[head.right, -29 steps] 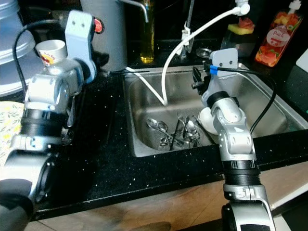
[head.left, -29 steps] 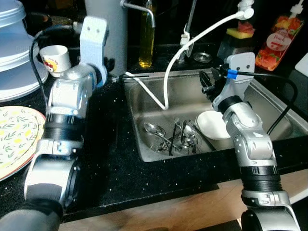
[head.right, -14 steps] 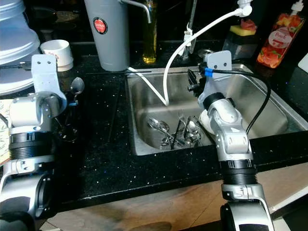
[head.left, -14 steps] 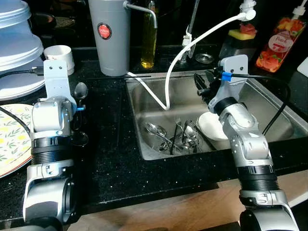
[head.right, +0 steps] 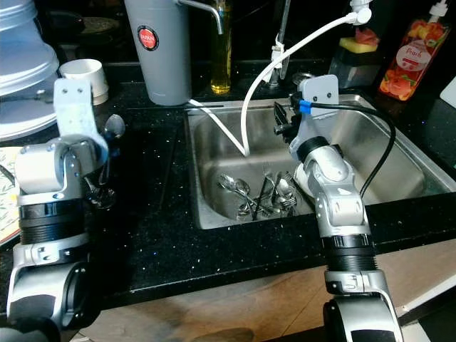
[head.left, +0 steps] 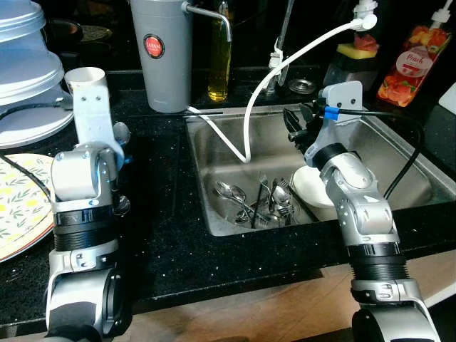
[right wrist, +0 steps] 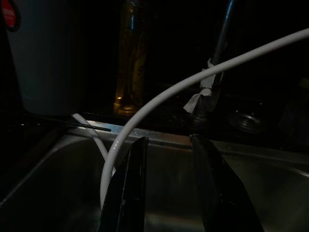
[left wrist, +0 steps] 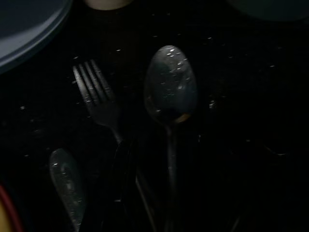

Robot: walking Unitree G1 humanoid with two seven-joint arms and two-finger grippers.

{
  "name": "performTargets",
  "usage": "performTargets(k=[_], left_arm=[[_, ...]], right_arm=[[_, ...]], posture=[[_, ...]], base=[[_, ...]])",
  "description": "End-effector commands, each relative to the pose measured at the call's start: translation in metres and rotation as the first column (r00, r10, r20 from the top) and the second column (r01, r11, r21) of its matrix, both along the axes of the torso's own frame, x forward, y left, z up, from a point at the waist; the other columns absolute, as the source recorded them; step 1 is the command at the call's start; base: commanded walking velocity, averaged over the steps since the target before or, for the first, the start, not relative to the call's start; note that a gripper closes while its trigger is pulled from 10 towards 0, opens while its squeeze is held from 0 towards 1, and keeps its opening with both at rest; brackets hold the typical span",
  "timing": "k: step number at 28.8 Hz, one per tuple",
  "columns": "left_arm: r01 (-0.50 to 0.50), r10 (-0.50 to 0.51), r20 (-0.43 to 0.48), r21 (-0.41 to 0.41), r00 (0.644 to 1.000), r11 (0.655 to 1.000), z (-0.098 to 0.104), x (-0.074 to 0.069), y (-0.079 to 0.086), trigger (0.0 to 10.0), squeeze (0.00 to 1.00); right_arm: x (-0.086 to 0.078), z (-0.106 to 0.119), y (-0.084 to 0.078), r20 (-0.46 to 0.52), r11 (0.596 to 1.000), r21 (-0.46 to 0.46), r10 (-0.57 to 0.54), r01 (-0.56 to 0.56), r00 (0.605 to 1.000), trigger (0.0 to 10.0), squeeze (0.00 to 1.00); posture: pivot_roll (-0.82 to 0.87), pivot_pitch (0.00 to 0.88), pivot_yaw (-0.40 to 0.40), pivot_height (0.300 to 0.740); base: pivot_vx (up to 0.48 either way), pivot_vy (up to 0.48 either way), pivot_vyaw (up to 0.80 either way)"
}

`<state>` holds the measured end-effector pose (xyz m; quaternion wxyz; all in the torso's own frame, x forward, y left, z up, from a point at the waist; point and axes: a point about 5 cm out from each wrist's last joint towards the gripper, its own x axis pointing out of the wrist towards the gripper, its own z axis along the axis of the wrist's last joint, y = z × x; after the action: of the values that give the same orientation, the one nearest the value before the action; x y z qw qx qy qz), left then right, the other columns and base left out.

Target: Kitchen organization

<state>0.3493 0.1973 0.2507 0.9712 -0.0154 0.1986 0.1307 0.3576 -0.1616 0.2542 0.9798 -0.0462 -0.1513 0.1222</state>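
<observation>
Now right claw (right wrist: 166, 188) over sink (head.left: 399, 153), fingers slightly apart, empty; left claw over spoon (left wrist: 170, 94), fork (left wrist: 96, 96), grip unclear.

we count one sink (head.left: 399, 153), one white bowl (head.left: 311, 187) in it, one heap of cutlery (head.left: 258, 203) too tangled to number, one grey jug (head.left: 169, 53), one oil bottle (head.left: 219, 53), one cup (head.left: 86, 77), one flowered plate (head.left: 21, 203), and on the counter (head.left: 171, 242) two spoons (left wrist: 170, 94) and one fork (left wrist: 96, 96).
</observation>
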Motion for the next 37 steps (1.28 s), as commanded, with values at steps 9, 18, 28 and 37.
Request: performTargets(k=[9, 18, 28, 37], left_arm=[[0.025, -0.026, -0.012, -0.064, 1.000, 0.998, 0.000, -0.001, -0.008, 9.3, 0.00], [-0.029, 0.023, -0.069, -0.091, 0.997, 0.995, -0.017, -0.002, 0.001, 7.8, 0.00], [-0.040, -0.006, -0.157, -0.287, 0.988, 0.957, -0.040, -0.004, 0.003, 0.0, 0.00], [-0.036, 0.015, -0.091, -0.234, 0.996, 0.972, -0.030, 0.000, 0.008, 0.0, 0.00]], right_arm=[[0.002, -0.003, 0.001, -0.003, 1.000, 0.010, 0.009, -0.009, 1.000, 10.0, 0.00], [0.001, -0.003, 0.000, -0.004, 1.000, 0.014, 0.008, -0.008, 1.000, 10.0, 0.00], [0.002, -0.001, -0.001, -0.003, 1.000, 0.014, 0.009, -0.009, 1.000, 10.0, 0.00], [0.003, 0.000, -0.001, 0.000, 1.000, 0.013, 0.009, -0.009, 1.000, 10.0, 0.00]], posture=[[0.17, 0.032, -0.011, 0.740], [0.17, 0.041, -0.010, 0.740], [0.16, 0.049, -0.018, 0.740], [0.16, 0.051, -0.025, 0.740]], base=[[0.000, 0.000, 0.00], [0.000, 0.000, 0.00], [0.000, 0.000, 0.00], [0.000, 0.000, 0.00]])
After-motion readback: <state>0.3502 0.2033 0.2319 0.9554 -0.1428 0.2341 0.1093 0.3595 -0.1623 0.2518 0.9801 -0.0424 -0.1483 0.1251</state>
